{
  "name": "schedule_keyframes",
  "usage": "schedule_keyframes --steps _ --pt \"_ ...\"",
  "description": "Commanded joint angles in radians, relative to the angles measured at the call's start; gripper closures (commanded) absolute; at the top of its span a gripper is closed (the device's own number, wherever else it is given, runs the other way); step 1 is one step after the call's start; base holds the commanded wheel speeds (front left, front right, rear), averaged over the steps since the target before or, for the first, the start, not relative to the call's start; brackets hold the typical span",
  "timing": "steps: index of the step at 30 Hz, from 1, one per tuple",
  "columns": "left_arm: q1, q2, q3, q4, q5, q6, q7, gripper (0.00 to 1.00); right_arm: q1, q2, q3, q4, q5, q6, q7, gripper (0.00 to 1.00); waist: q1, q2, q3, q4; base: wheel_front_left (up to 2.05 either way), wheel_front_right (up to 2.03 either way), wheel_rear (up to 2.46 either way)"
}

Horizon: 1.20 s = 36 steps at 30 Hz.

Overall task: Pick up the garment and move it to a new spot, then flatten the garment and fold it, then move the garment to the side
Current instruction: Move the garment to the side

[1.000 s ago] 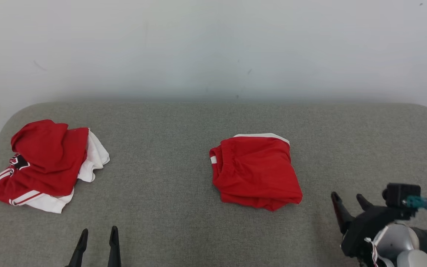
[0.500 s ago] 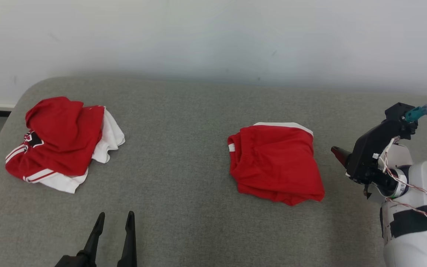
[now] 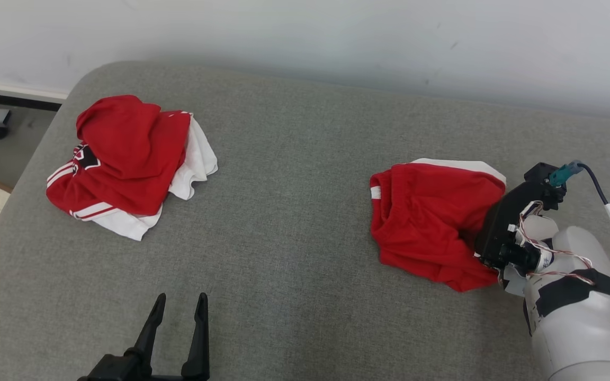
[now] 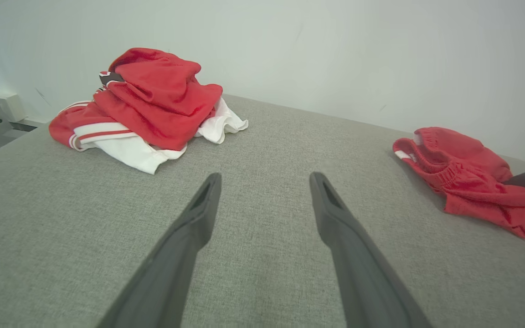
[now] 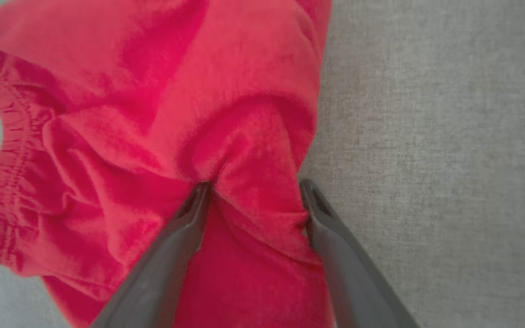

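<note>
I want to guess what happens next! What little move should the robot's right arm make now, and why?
Probably shut the right jaws. They stand open with a raised fold of the red garment between them, so pinching now should catch the cloth for lifting off the grey cushion.

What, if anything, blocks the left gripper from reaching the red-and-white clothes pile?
Probably nothing, so yes, it looks reachable. The left gripper is open and points toward the clothes pile, with bare grey cushion between them. The right gripper is off at the red shorts.
</note>
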Motion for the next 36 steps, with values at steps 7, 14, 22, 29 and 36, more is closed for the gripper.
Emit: schedule_keyframes --steps 7,14,22,29,36 --pt "-0.014 -0.001 -0.003 0.009 -0.007 0.000 -0.003 0.00 -0.044 0.004 -0.035 0.147 -0.081 -0.002 -0.076 1.00 -0.0002 -0.0001 0.013 0.004 0.00 0.00 0.00" --pt "-0.002 -0.001 0.005 0.006 -0.005 0.003 -0.003 0.00 -0.037 -0.006 -0.064 0.130 -0.195 -0.003 -0.129 1.00 -0.0002 -0.0001 -0.003 -0.049 0.00 0.00 0.00" --pt "0.001 -0.001 0.018 -0.005 -0.004 0.004 -0.003 0.00 0.022 -0.008 -0.017 -0.022 -0.278 -0.002 -0.093 1.00 -0.0002 -0.0001 0.003 -0.151 0.00 0.00 0.00" --pt "-0.039 -0.001 0.019 -0.016 0.013 0.000 -0.003 0.00 0.107 -0.170 0.078 -0.165 -0.300 -0.002 -0.026 1.00 -0.0002 -0.0001 0.056 -0.207 0.00 0.00 0.00" --pt "-0.077 0.011 0.017 -0.017 0.031 -0.006 -0.003 0.00 0.137 -0.313 0.118 -0.254 -0.304 -0.002 -0.084 1.00 -0.0002 -0.0001 0.139 -0.206 0.00 0.00 0.00"
